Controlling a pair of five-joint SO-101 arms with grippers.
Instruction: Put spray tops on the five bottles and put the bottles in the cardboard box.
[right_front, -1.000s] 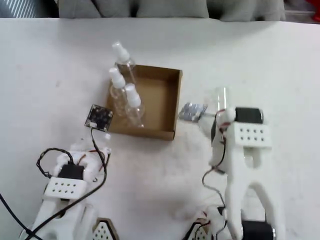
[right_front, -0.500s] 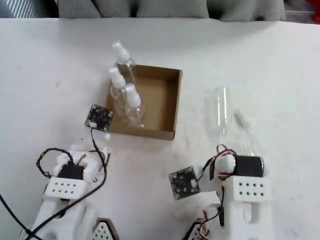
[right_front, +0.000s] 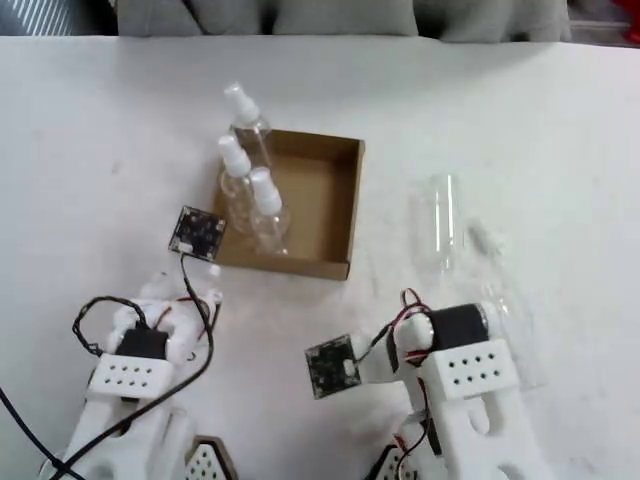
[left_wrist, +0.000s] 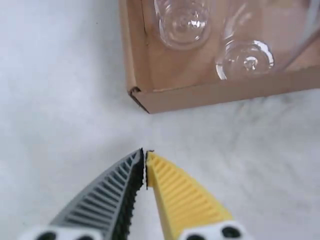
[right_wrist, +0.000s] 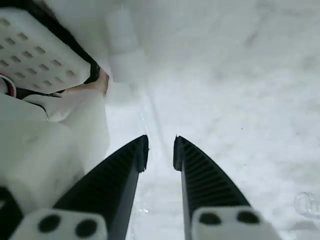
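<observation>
The right gripper (right_wrist: 160, 150), jaws slightly apart and empty, has pulled back from a clear bottle right of the open brown cardboard box (right_front: 330, 190). The left gripper (left_wrist: 145, 156) stays closed near the box. Grey cushions (right_front: 340, 15) line the white table (right_front: 540, 120). Three clear spray-topped bottles (right_front: 237, 180) stand inside the box, and a clear uncapped bottle (right_front: 445, 225) lies right of it.

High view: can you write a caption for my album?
Three spray-topped bottles in the cardboard box, two clear bottles lying on the table.
</observation>
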